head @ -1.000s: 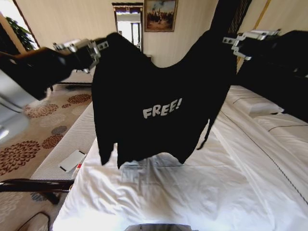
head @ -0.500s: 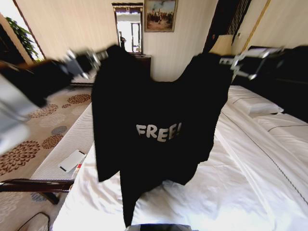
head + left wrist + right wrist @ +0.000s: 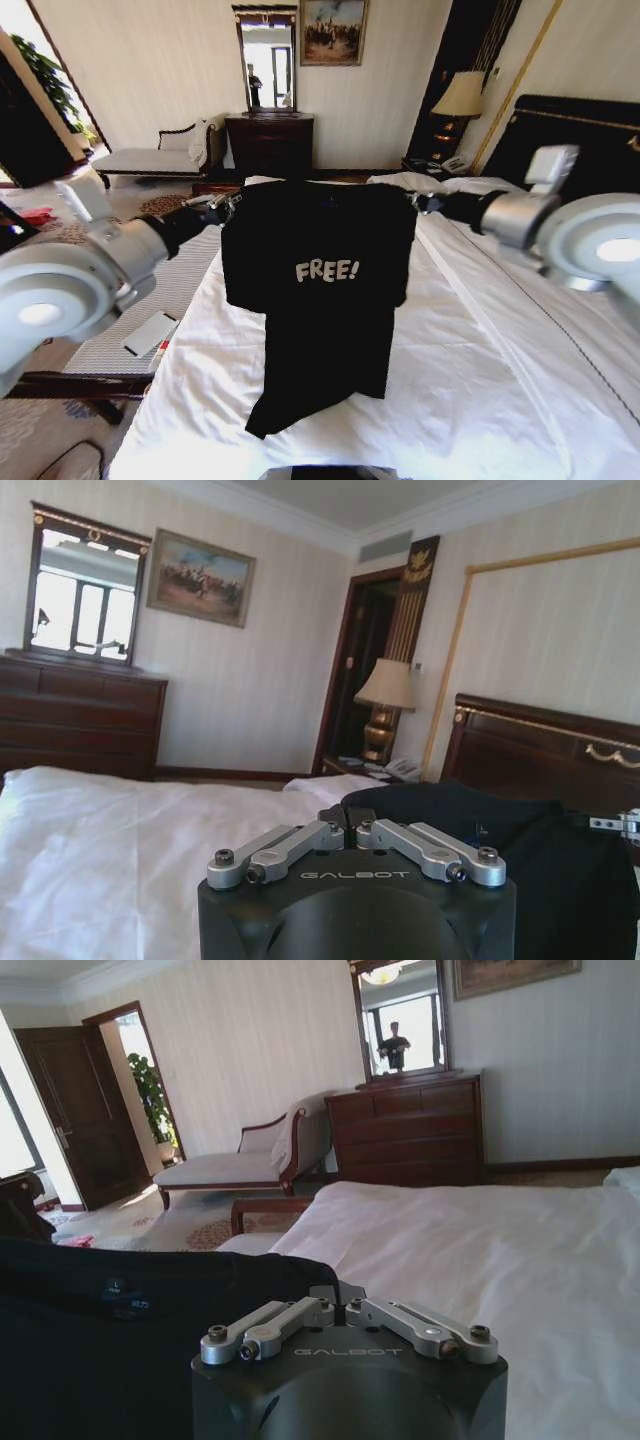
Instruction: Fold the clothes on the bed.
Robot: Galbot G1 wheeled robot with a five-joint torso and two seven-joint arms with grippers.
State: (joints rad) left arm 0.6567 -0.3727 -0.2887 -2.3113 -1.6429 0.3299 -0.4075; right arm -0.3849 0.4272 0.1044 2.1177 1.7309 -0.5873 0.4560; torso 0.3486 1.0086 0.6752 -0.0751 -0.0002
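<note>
The clothes, a black T-shirt (image 3: 318,290) with white "FREE!" lettering, hang stretched between my two grippers over the bed (image 3: 470,400), the hem resting on the white sheet. My left gripper (image 3: 222,204) is shut on one shoulder and my right gripper (image 3: 420,201) is shut on the other. From the left wrist, the closed fingers (image 3: 350,832) pinch the black fabric (image 3: 530,860). From the right wrist, the closed fingers (image 3: 338,1305) hold the T-shirt (image 3: 120,1350) at its shoulder.
A dark headboard (image 3: 570,135) and lamp (image 3: 460,98) stand at the right. A dresser (image 3: 268,145) with a mirror and a pale chaise bench (image 3: 160,155) line the far wall. A woven runner with a white card (image 3: 150,333) lies left of the bed.
Both arms have swung forward and down, carrying the T-shirt away from the camera. It now hangs lower over the bed, its hem touching the sheet.
</note>
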